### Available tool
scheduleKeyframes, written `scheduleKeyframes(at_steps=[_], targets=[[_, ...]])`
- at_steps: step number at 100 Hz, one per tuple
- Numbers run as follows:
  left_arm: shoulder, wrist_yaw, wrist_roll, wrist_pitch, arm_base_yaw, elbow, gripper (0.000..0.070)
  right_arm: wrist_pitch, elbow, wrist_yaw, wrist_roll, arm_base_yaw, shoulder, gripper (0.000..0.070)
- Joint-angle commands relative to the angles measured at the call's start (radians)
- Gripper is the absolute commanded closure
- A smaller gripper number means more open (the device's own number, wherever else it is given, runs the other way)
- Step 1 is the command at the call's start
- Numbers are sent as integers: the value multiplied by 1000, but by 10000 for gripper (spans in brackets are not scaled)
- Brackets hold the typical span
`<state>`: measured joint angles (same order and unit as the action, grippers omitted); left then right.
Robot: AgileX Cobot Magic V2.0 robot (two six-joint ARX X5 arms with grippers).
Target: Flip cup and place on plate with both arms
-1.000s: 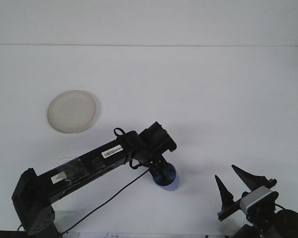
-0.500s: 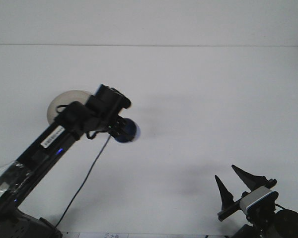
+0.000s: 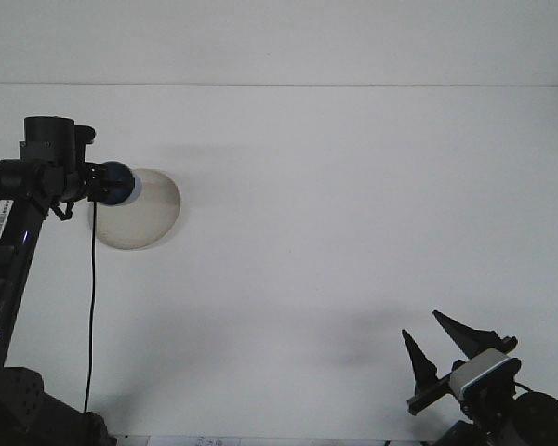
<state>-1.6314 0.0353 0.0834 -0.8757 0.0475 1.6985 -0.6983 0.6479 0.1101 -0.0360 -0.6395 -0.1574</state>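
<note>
Since a moment ago, the blue cup (image 3: 117, 183) has been carried from the near middle to the white plate (image 3: 139, 212) at far left, gripped by the left fingers (image 3: 95, 183). Setting down seems next. The right fingers (image 3: 437, 346) are spread open, idle.

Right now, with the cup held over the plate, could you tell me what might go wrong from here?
1. The left claw holds the cup on its side at the plate's left edge; released like this, it could roll off.
2. The grip itself is hidden behind the wrist, so a slip would be hard to spot.
3. The right claw sits far away and cannot help steady it.
</note>
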Motion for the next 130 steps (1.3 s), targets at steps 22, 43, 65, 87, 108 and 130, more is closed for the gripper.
scheduleKeyframes(at_steps=[22, 43, 65, 87, 108, 130], targets=[[-135, -2, 16, 46, 28, 19, 694, 8, 4, 3, -17, -5, -1, 293], [-202, -2, 17, 66, 32, 19, 694, 7, 4, 3, -38, -5, -1, 293], [-258, -2, 17, 69, 32, 19, 694, 2, 4, 3, -47, -5, -1, 293], [-267, -2, 5, 100, 32, 19, 680, -8, 4, 3, -51, -5, -1, 293], [-267, -2, -18, 96, 31, 19, 394, -8, 4, 3, -51, -5, -1, 293], [-266, -2, -26, 92, 32, 32, 352, -13, 4, 3, -52, -5, -1, 293]])
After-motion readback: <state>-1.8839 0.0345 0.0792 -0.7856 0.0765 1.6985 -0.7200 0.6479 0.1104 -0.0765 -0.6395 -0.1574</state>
